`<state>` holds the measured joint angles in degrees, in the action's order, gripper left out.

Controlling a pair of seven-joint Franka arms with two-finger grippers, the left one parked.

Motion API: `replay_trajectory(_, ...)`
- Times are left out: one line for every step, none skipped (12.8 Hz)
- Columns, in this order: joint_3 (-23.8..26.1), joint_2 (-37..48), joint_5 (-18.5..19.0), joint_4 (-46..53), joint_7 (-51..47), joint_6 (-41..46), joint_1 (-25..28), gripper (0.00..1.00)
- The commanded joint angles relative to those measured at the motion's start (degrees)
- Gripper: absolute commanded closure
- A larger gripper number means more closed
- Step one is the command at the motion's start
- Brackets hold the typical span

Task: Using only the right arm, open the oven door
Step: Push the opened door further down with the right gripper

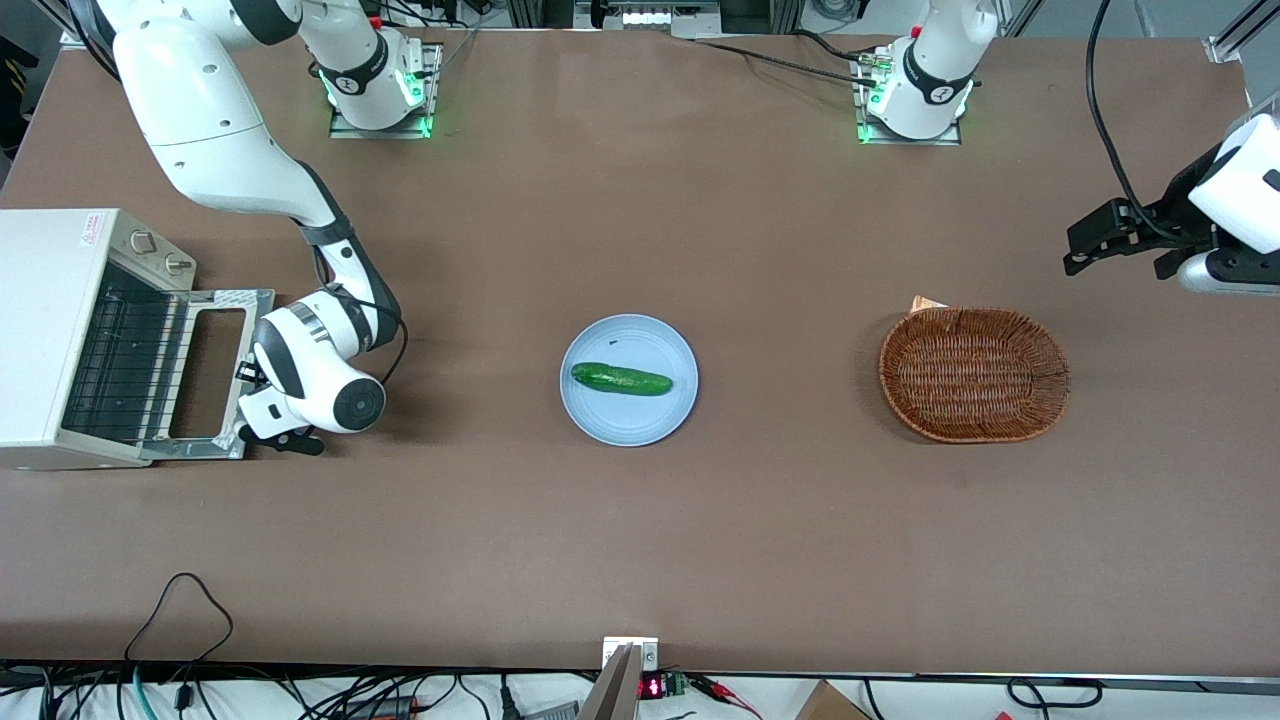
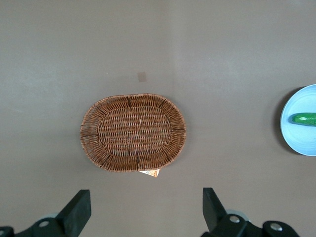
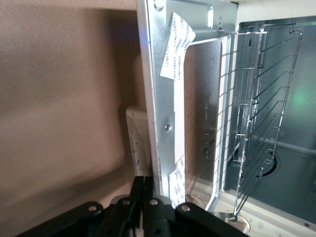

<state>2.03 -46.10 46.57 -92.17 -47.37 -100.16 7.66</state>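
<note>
The oven (image 1: 60,335) sits at the working arm's end of the bench (image 1: 640,540), its outer side cut off by the frame edge in the front view, so its full width can't be seen. The oven door (image 1: 205,372) is swung fully down, lying flat w/ the bare metal inner frame facing up; through the window opening only brown bench surface shows. The wire rack (image 1: 125,365) is visible inside the cavity. Two knobs (image 1: 160,252) show on the oven's panel, partly foreshortened. The right arm (image 1: 215,130) reaches down to the door's free edge, and its bulky wrist hides the gripper (image 1: 262,418) almost entirely in the front view; only dark bits poke out near the door's corner. In the right wrist view the gripper (image 3: 143,197) shows as black fingers pressed close together just beside the door (image 3: 170,98) frame edge, nothing seen between them, tips in view, but whether they touch the door can't be told. A pale strip (image 3: 138,143), prob. the handle, sits under the door edge, mostly hidden. Mid-bench: a blue plate (image 1: 600,420) w/ a cucumber (image 1: 621,379) on it. Toward the parked arm's end: a wicker basket (image 1: 973,374), a tan scrap (image 1: 926,303) peeking from under its rim.
</note>
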Motion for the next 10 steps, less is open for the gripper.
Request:
replay_trajectory(-0.9, -0.1, -3.8, 1.6, 0.3, 1.5, -0.5, 0.13)
replay_trajectory(-0.9, 0.0, -4.6, 2.1, 0.7, 1.7, -0.3, 0.0)
replay_trajectory(-0.7, 0.2, -4.7, 2.3, 1.0, 2.2, -0.3, 0.0)
replay_trajectory(-0.7, 0.6, -5.5, 2.5, 1.1, 2.3, -0.3, 0.0)
replay_trajectory(-0.7, 0.7, -8.1, 4.5, 1.3, 2.5, -0.3, 0.0)
replay_trajectory(-0.8, 0.8, -12.3, 7.1, 1.9, 3.0, -0.3, 0.0)
replay_trajectory(-0.8, 0.8, -15.1, 8.2, 2.1, 4.2, -0.3, 0.0)
replay_trajectory(-0.7, 0.8, -17.5, 9.5, 2.0, 4.5, -0.2, 0.0)
replay_trajectory(-0.7, 0.7, -20.6, 9.9, 2.0, 4.2, -0.2, 0.0)
replay_trajectory(-0.7, 0.8, -23.1, 10.2, 2.0, 3.9, -0.3, 0.0)
